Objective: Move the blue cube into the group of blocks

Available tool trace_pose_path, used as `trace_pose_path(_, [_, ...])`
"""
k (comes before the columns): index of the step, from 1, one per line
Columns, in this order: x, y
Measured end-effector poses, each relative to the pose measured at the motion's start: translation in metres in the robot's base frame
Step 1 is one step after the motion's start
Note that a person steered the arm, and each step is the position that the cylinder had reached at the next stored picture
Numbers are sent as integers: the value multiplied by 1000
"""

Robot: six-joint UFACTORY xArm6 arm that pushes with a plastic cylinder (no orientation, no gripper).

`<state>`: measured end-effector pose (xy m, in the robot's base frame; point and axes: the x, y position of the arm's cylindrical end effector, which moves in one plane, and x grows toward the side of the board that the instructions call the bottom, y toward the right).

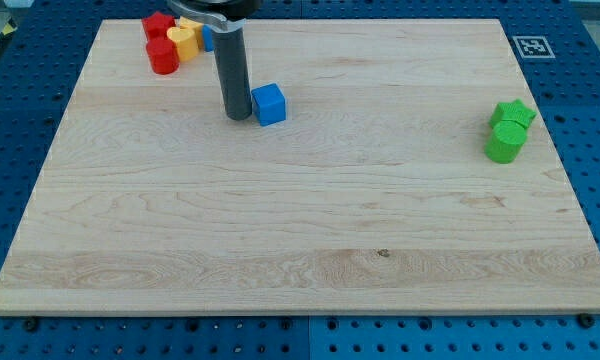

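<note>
Blue cube (269,104), a small solid-coloured block, sits on the pale wooden board (300,230) in the upper left part of the frame, a little right of the dark rod. My tip (238,116) rests on the board just beside the cube's left face, so close that I cannot tell whether they touch or a sliver of wood shows between them. As the arm ends in a plain rod, it has nothing to clench or let go; it grasps nothing and merely stands next to the cube.

Farther up and to the left, near the board's top edge, lies the group of blocks: a red cylinder (163,56) in front, another red block (158,25) behind it whose shape I cannot make out, a yellow heart-shaped block (183,40) to their right with another yellow block behind it, and a second blue block (207,38) partly hidden behind the rod. The blue cube is apart from this group, lower and to the right of it, with the rod between them.

At the right side of the frame, well apart from everything else, a green star-shaped block (513,113) touches a green cylinder (504,144) just below it. Around the board runs a blue perforated table (590,100).
</note>
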<state>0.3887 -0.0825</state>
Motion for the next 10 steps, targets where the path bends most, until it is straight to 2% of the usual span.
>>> trace_pose_path(1, [38,3])
trace_pose_path(2, [14,23])
trace_pose_path(3, [-52,23])
trace_pose_path(4, [-78,13])
trace_pose_path(6, [9,53])
trace_pose_path(7, [2,109])
trace_pose_path(8, [-23,119])
trace_pose_path(10, [-83,23])
